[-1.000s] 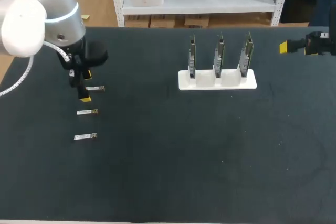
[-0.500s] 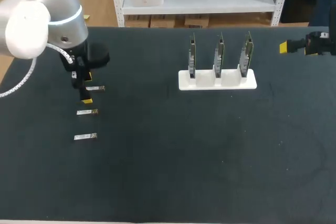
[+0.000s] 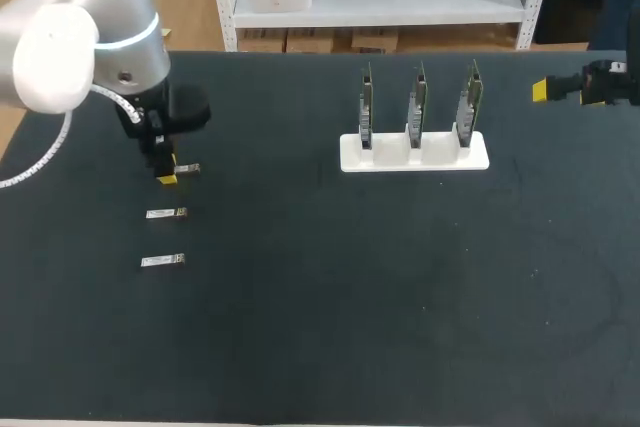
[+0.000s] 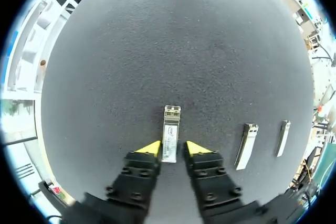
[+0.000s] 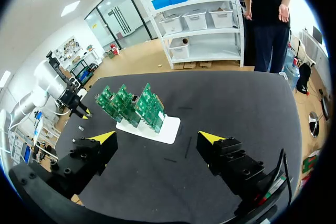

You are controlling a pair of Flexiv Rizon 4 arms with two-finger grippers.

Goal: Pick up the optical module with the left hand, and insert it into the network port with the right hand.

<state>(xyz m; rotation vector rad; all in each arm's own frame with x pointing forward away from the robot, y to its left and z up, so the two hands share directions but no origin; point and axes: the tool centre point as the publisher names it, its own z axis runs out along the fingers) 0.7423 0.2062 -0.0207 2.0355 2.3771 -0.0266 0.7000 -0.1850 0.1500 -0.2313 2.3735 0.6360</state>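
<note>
Sitting flat on the dark grey table [image 3: 330, 327] in the upper left of the head view is the small silver metal optical module [image 3: 188, 169], top one of a column of three. And the left gripper [image 3: 167, 178] has stayed right at that piece and been closing over the last second. The left wrist view confirms it: the optical module [image 4: 170, 139] lies lengthwise between the yellow tips of the left gripper [image 4: 174, 147], near end in the gap, far end poking out ahead. The fingers stand narrowly apart and have not yet pinched it. That reads as lined up, with only the squeeze and lift left of the pickup.

The two spare silver modules [image 4: 247, 145] [image 4: 283, 137] lie beside the fingers, untouched.

Over in the upper middle, the white slotted holder [image 3: 414, 159] carries three green circuit boards [image 3: 417, 105] upright, one per slot. Any network port on them is too small to make out. The right gripper [image 3: 560, 90] hangs at the upper right edge, fingers spread wide and empty, looking across at the holder [image 5: 149, 127].
</note>
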